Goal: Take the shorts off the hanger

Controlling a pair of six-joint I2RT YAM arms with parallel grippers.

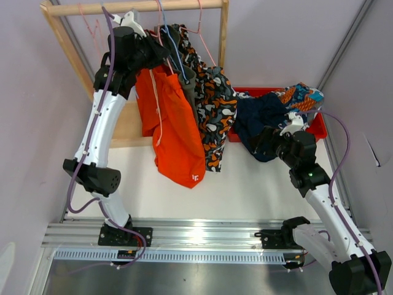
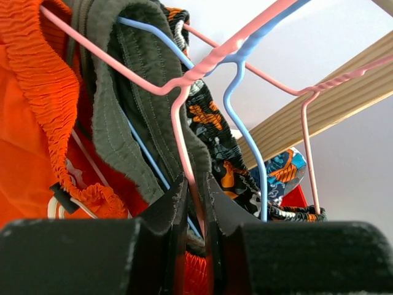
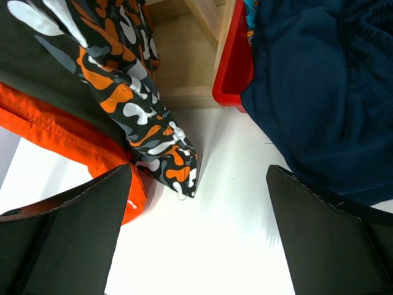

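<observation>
Three pairs of shorts hang on wire hangers from the wooden rail point(image 1: 135, 7): bright orange point(image 1: 175, 132), olive green point(image 1: 188, 86) and orange-black-white blotch print point(image 1: 216, 117). My left gripper point(image 1: 163, 61) is up among them, shut on the wire of a pink hanger point(image 2: 191, 178) beside the olive waistband point(image 2: 116, 123) and the orange waistband point(image 2: 43, 92). A blue hanger point(image 2: 236, 117) hangs just behind. The navy shorts point(image 1: 261, 120) and the teal print shorts point(image 1: 302, 96) lie in the red bin point(image 1: 316, 128). My right gripper point(image 1: 265, 142) is open and empty, well above the white table, beside the navy shorts point(image 3: 319, 92).
The wooden rack frame point(image 1: 67, 55) stands at the back left, its base board behind the hanging shorts. The red bin's corner point(image 3: 232, 67) shows in the right wrist view, with the blotch print hem point(image 3: 178, 166) and the orange hem point(image 3: 67, 135) reaching down to the table.
</observation>
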